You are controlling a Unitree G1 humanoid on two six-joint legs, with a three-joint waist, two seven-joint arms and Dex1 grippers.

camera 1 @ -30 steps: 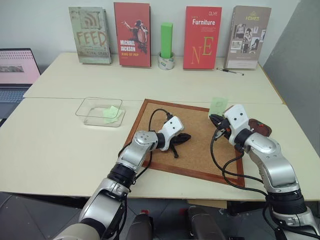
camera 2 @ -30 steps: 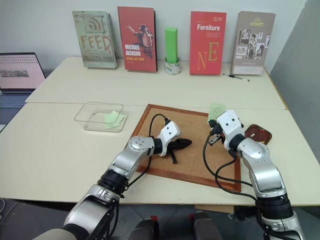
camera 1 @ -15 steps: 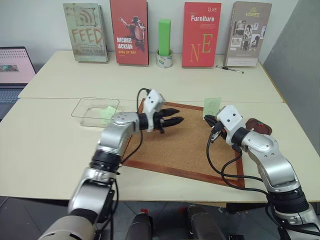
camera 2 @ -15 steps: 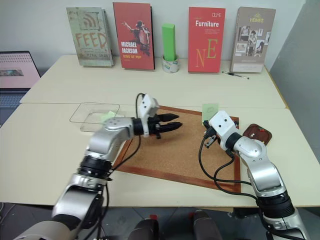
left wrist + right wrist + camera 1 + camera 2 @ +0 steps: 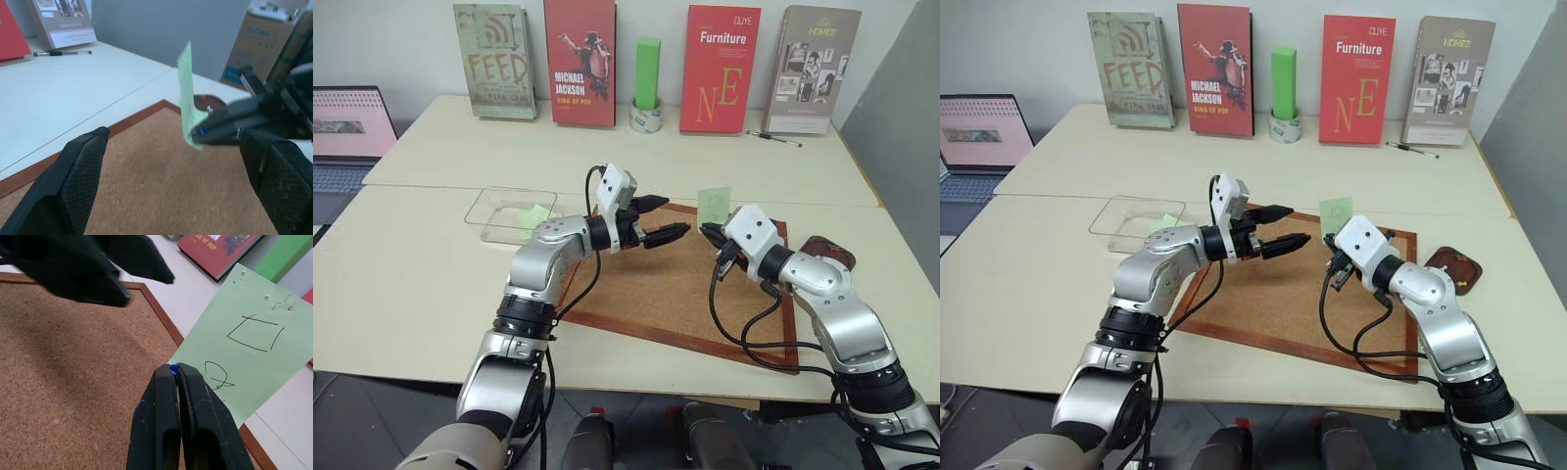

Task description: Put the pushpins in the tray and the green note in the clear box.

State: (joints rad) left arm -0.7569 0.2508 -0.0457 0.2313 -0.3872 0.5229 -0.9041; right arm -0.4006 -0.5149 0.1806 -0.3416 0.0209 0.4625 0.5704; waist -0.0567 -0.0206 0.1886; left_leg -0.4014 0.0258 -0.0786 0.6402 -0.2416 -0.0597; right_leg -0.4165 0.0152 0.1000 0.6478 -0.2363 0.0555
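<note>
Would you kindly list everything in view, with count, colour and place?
Green note: one, pale green, upright above the corkboard, pinched with a blue pushpin by the right gripper.
Second note: one, pale green, in the clear box.
Clear box: one, transparent, left of the corkboard.
Corkboard: one, brown, wood-framed, centre.
Tray: one, reddish-brown, right of the corkboard, pins inside.
Books: four, along the wall.
Green block: one, upright in a tape roll.
Pen: one, dark, far right.
Laptop: one, far left.
Left gripper: open, above the corkboard.
Right gripper: shut.
</note>
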